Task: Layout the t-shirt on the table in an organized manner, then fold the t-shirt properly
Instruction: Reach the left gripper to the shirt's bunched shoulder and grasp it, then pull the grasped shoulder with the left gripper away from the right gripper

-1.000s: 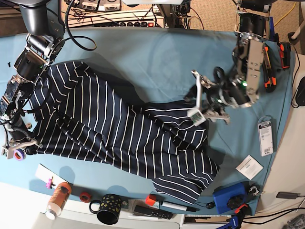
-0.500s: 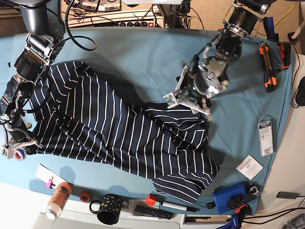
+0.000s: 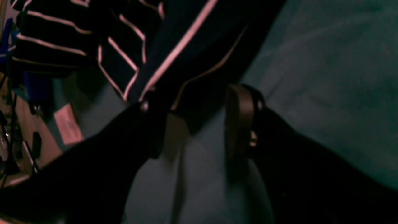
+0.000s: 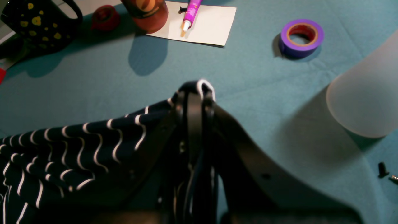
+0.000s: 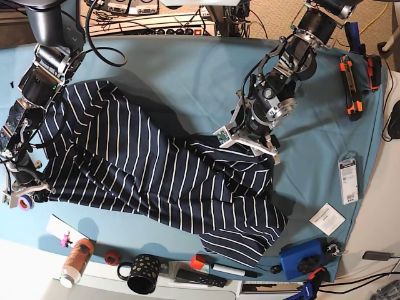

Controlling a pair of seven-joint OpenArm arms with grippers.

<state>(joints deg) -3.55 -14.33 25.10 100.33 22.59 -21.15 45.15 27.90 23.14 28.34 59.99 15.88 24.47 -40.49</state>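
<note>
Nearest the front edge of the wide table covered in smooth light teal-blue cloth (image 5: 187, 69) lies a row of clutter: a black mug with yellow dots (image 5: 141, 273), an orange-brown bottle (image 5: 76, 261), a white card (image 4: 203, 23) and a purple roll of tape (image 4: 301, 35). Just beyond them the soft navy-blue t-shirt with thin white stripes (image 5: 156, 175) sprawls crumpled and slantwise across the middle of the table, one part bunched toward the front right, so the laying-out step is in hand and folding has not begun. At the shirt's left corner, just beside the tape, the right gripper (image 4: 196, 93) is clamped tight on a pinch of striped fabric, a lip of it showing above the black fingers. Farther back, at the shirt's upper right edge, the left gripper (image 5: 247, 139) hovers above the cloth with its jaws standing apart; its wrist view shows a dark fold of hem lying between the two fingers (image 3: 238, 119), not yet pinched. The next move probably calls for closing on that edge, then drawing both arms apart to pull the shirt flat without dragging the table cover.
</note>
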